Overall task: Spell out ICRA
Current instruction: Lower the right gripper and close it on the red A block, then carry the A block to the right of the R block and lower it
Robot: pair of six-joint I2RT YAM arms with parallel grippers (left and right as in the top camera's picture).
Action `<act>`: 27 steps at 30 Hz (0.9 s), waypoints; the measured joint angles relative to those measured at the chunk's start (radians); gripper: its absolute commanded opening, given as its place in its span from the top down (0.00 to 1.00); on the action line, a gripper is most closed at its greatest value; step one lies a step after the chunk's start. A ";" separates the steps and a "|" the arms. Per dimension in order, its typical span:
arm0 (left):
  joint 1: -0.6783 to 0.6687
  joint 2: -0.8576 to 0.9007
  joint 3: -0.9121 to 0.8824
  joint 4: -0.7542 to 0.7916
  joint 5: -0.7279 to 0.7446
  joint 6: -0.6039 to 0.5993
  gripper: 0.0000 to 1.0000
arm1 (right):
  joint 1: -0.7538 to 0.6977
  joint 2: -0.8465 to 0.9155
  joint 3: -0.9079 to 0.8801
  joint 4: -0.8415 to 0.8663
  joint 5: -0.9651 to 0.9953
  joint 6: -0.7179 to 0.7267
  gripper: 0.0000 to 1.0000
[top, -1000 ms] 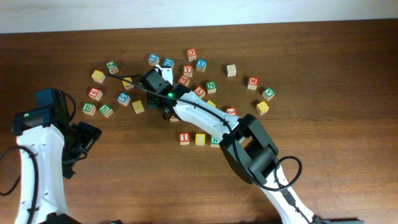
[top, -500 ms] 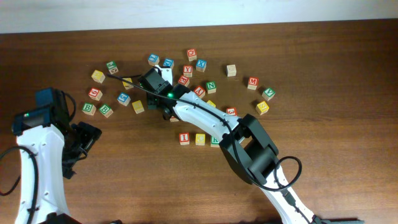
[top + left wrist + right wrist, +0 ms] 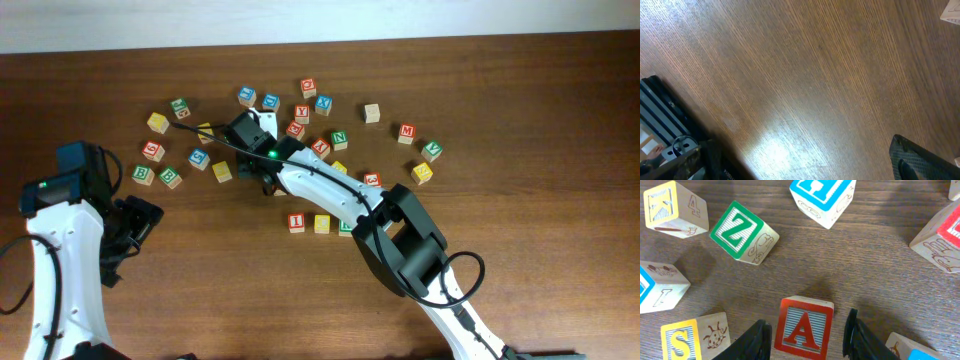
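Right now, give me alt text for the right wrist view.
A red-faced "A" cube sits on the wooden table between the right gripper's open jaws. Other letter cubes lie scattered around it, a green-faced one upper left.

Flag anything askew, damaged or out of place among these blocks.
Nothing is damaged or spilled. The green-faced block sits turned cornerwise, and the red A block between the right tool's fingers is slightly skewed to them.
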 measured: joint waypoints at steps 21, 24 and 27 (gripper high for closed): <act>0.000 0.000 0.000 0.000 0.000 0.000 0.01 | 0.003 0.006 0.000 0.025 0.018 -0.001 0.72; 0.000 0.000 0.000 0.000 0.000 0.000 0.01 | 0.003 0.006 0.000 0.025 0.019 -0.001 0.76; 0.000 0.000 0.000 0.000 0.000 0.000 0.01 | 0.003 0.006 0.000 0.025 0.019 -0.001 0.76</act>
